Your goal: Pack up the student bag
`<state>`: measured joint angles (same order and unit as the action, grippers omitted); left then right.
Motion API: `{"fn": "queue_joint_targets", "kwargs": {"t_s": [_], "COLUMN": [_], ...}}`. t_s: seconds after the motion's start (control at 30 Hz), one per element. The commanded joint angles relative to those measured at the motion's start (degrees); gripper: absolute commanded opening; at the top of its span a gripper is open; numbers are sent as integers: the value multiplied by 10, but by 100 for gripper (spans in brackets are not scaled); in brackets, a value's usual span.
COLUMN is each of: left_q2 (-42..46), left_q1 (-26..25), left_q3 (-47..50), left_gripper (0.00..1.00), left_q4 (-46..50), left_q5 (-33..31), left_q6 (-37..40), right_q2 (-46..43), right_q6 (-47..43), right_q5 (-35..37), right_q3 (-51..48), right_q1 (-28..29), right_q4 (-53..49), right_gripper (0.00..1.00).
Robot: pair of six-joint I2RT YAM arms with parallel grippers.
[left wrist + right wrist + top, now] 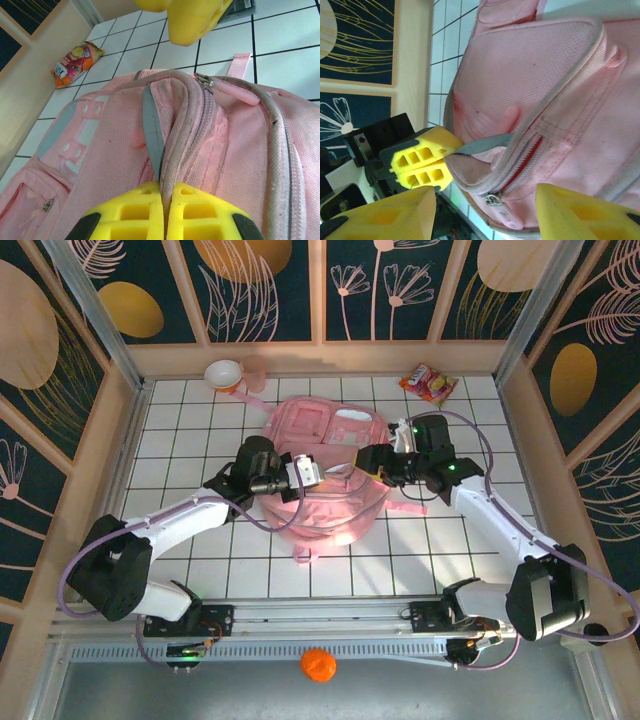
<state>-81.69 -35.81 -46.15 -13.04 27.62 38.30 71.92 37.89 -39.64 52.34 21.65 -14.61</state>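
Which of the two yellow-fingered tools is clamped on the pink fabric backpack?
The left tool, pinched shut on the grey-trimmed opening edge of the large soft pink fabric backpack; the right tool stands open, gripping nothing.

Student bag (335, 508): large soft backpack, pink fabric. It lies front face up on the white tiled table (180, 540), about mid-table. The end with the white-patched front pockets (352, 418) points to the far wall. Pink straps trail out at the near and right edges. Fabric is slack and rumpled. Along the top, a grey-trimmed edge (152, 135) stands raised in a fold. The metal zip slider (493, 200) sits at the end of its curved track, with a pink pull tab (235, 92) beside it.
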Motion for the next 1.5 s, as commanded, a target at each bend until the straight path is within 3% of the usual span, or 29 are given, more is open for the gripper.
{"fn": "queue_joint_targets", "kwargs": {"t_s": [0.0, 0.53, 0.6, 0.67, 0.77, 0.9, 1.17, 1.23, 1.33, 1.47], "left_q2": [17, 22, 20, 20, 21, 28, 4, 3, 24, 100], "left_q1": [-4, -4, -4, -4, 1, 55, 107, 108, 108, 106], "left_q3": [-6, -5, -5, -9, -7, 5, -11, -15, -23, -5], "left_gripper": [0, 0, 0, 0, 0, 0, 14, 24, 49, 58], "left_q4": [-61, -42, -35, -22, -13, -20, 7, 3, 11, 26], "left_q5": [52, 97, 111, 111, 62, 69, 25, 21, 21, 13], "left_q6": [15, 61, 76, 87, 91, 74, 78, 60, 4, -104], "right_q2": [22, 78, 83, 86, 73, 24, -18, -12, 0, 25], "right_q6": [45, 120, 138, 148, 162, 214, 319, 319, 331, 342], "right_q5": [-21, -26, -26, -16, 5, 53, 181, 216, 268, 328], "right_q3": [-1, -10, -13, -10, -15, -57, -140, -135, -132, -115], "right_q1": [11, 32, 32, 32, 34, 53, 147, 166, 189, 217], "right_q4": [37, 112, 138, 145, 150, 208, 385, 394, 429, 463], "right_gripper": [54, 54, 43, 22, 1, 0, 0, 0, 0, 0]}}
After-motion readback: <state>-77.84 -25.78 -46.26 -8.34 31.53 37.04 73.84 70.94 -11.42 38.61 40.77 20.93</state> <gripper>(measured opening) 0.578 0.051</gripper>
